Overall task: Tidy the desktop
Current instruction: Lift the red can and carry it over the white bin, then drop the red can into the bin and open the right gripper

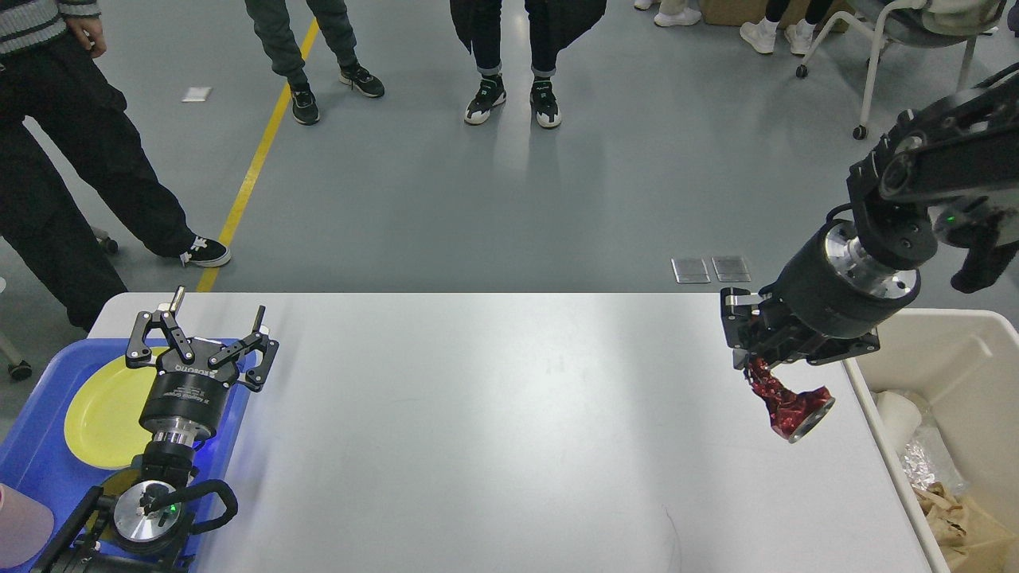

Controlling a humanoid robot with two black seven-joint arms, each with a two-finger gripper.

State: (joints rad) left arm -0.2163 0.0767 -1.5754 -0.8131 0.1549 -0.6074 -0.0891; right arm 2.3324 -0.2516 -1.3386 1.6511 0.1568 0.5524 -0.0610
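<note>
The white desktop (478, 446) fills the lower middle of the head view. My right gripper (752, 360) is shut on a crushed red can (786, 407) and holds it in the air above the desktop's right edge, just left of the cream bin (955, 350). My left gripper (203, 328) is open and empty, its fingers spread above the far end of the blue tray (36, 461), over the rim of the yellow plate (99, 414).
The cream bin at the right holds crumpled paper, foil and a white cup (896, 418). A pink object (20, 525) shows at the bottom left corner. Several people stand on the grey floor beyond the desk. A wheeled chair (884, 48) stands at the far right.
</note>
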